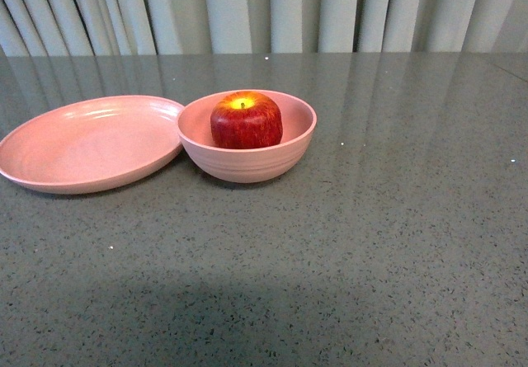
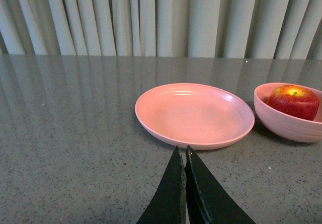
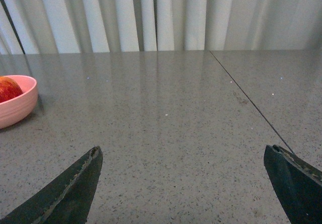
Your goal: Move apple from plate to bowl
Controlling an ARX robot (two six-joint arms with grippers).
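The dark-red apple (image 1: 246, 121) with a yellow stem dip sits inside the deep pink bowl (image 1: 247, 162). The shallow pink plate (image 1: 87, 144) lies empty just left of the bowl, its rim touching or nearly touching it. Neither arm shows in the front view. In the left wrist view my left gripper (image 2: 182, 151) is shut and empty, just short of the plate (image 2: 193, 113), with the bowl (image 2: 287, 123) and apple (image 2: 293, 101) off to one side. In the right wrist view my right gripper (image 3: 182, 153) is open and empty over bare table, well away from the bowl (image 3: 17, 108) and apple (image 3: 9, 89).
The grey speckled table (image 1: 371, 243) stretches wide around the dishes. Pale curtains (image 1: 272, 8) hang behind its far edge. A thin seam line (image 3: 246, 95) runs across the tabletop in the right wrist view.
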